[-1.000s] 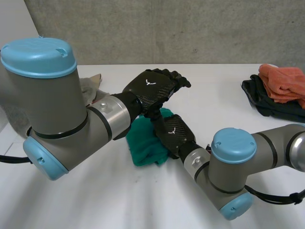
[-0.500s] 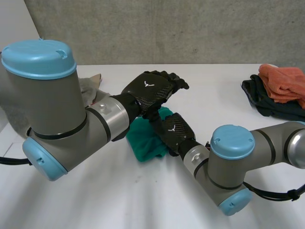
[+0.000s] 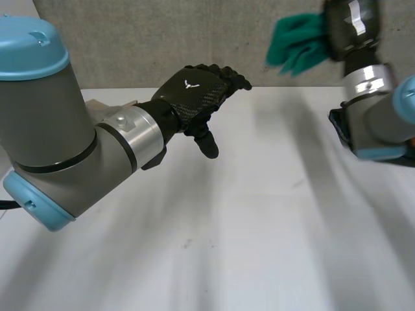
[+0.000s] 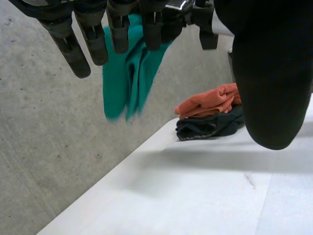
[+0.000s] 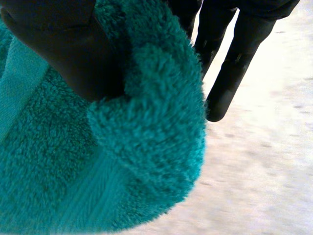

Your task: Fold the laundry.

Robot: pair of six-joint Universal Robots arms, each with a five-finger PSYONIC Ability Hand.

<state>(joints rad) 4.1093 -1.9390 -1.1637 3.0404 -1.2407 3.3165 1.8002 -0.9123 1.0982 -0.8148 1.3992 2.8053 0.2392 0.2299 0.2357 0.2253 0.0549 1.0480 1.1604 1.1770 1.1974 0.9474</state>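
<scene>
Grey wall [image 3: 162,39] stands behind the white worktop [image 3: 259,227]. Right hand [image 3: 353,29] squeezes the green towel [image 3: 295,45] up high; left hand [image 3: 194,97] hovers, fingers loose.

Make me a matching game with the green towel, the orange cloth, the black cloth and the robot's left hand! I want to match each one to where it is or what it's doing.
Things:
1. green towel
2. orange cloth
3. black cloth
4. left hand

Places or states:
A. lying underneath another cloth
B. up in the air, pinched by the right hand
C. open, holding nothing
D. lying on top of another cloth

Pairs: 1-B, 2-D, 3-A, 4-C.
</scene>
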